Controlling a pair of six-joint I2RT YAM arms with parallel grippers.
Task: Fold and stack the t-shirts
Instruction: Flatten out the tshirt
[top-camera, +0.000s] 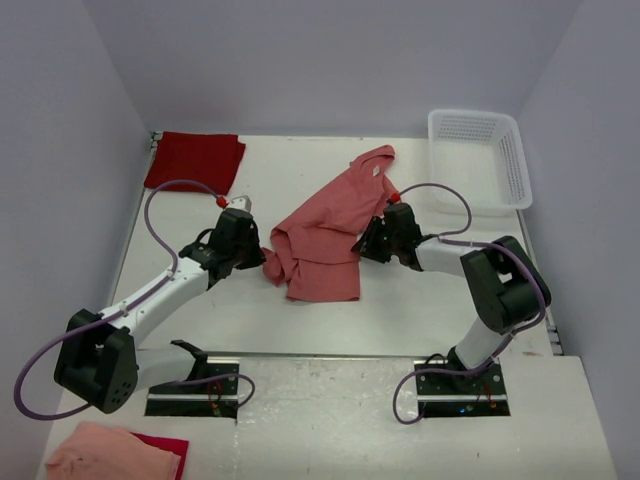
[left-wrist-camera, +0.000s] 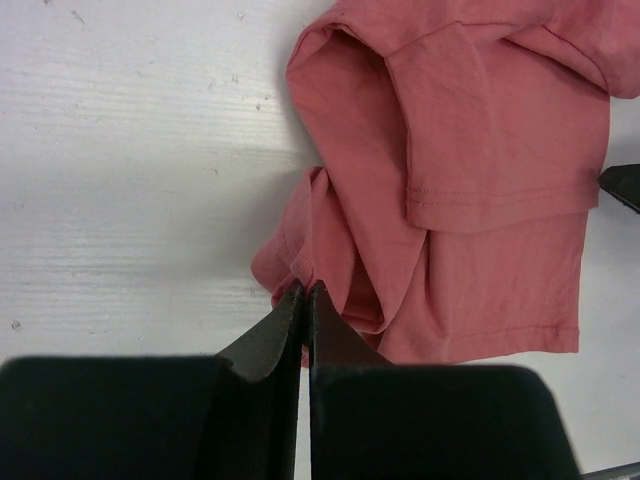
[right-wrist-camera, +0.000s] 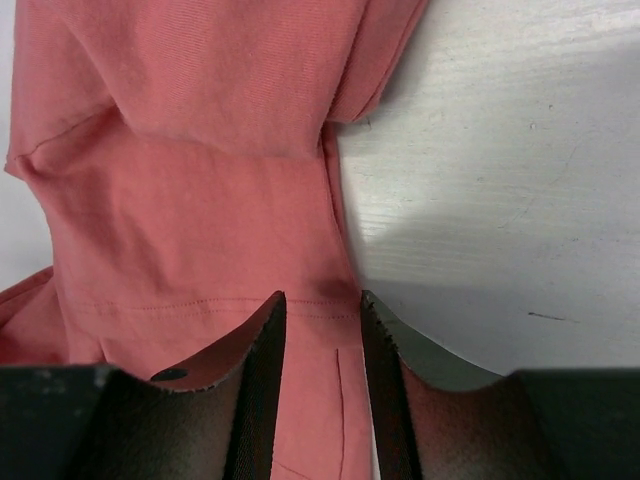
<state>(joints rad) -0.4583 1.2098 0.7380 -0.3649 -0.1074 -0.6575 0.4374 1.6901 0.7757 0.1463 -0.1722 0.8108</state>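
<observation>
The salmon t-shirt (top-camera: 325, 230) lies crumpled in the middle of the table, its collar toward the back. My left gripper (top-camera: 263, 256) is at the shirt's left edge. In the left wrist view it (left-wrist-camera: 303, 291) is shut, pinching a bunched fold of the salmon shirt (left-wrist-camera: 480, 130). My right gripper (top-camera: 364, 244) is at the shirt's right edge. In the right wrist view it (right-wrist-camera: 321, 300) is open, with the shirt's (right-wrist-camera: 200, 150) stitched hem lying between the jaws. The crimson t-shirt (top-camera: 195, 160) lies folded flat at the back left corner, away from both grippers.
A white mesh basket (top-camera: 478, 160) stands at the back right. A peach-pink cloth (top-camera: 115, 452) lies on the near shelf at the bottom left, over a bit of red cloth. Grey walls close in the white table (top-camera: 420, 300) on three sides.
</observation>
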